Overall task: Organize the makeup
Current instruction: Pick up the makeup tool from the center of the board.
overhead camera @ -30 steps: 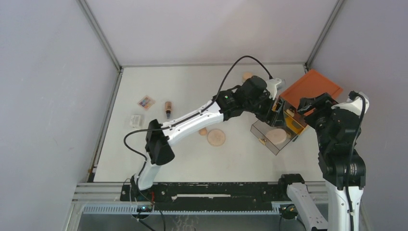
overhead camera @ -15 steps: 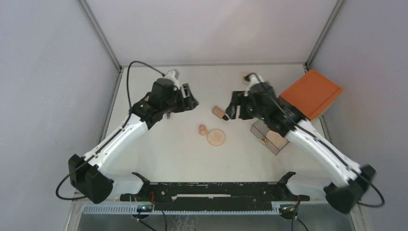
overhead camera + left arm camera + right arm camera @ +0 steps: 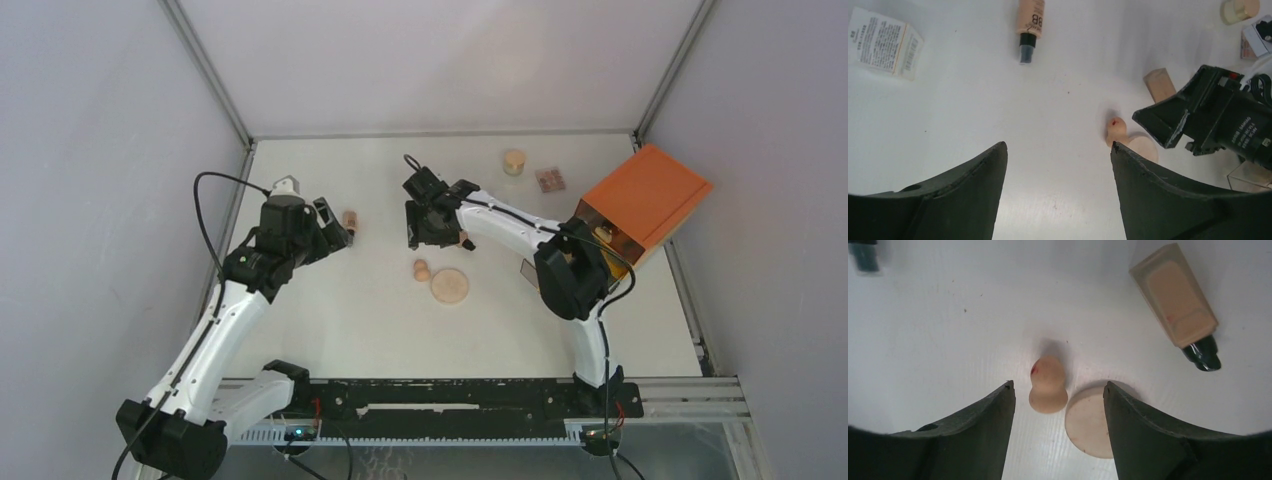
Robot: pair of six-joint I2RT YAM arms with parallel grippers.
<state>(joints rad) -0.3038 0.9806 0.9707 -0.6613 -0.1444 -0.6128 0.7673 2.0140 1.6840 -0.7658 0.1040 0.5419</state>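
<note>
My left gripper [image 3: 336, 234] is open and empty at the table's left, just beside a peach bottle with a black cap [image 3: 349, 220], which also shows in the left wrist view [image 3: 1029, 22]. My right gripper [image 3: 424, 232] is open and empty over the middle. Below it lie a beige sponge [image 3: 1048, 385] and a round tan disc [image 3: 1091, 422], both apart from the fingers. A second peach bottle [image 3: 1175, 300] lies to its right. From above the sponge [image 3: 422, 270], disc [image 3: 449, 286] and second bottle [image 3: 462, 240] sit close together.
The orange-topped box of clear drawers [image 3: 645, 198] stands at the right edge. A small round tan jar [image 3: 514, 160] and a small palette [image 3: 549, 179] lie at the back. A white labelled packet [image 3: 885, 42] lies at the far left. Walls close in three sides.
The left arm has pulled back from the drawer box to the table's left. The right gripper has swung left to above the sponge and disc. The second bottle now lies free beside it.
</note>
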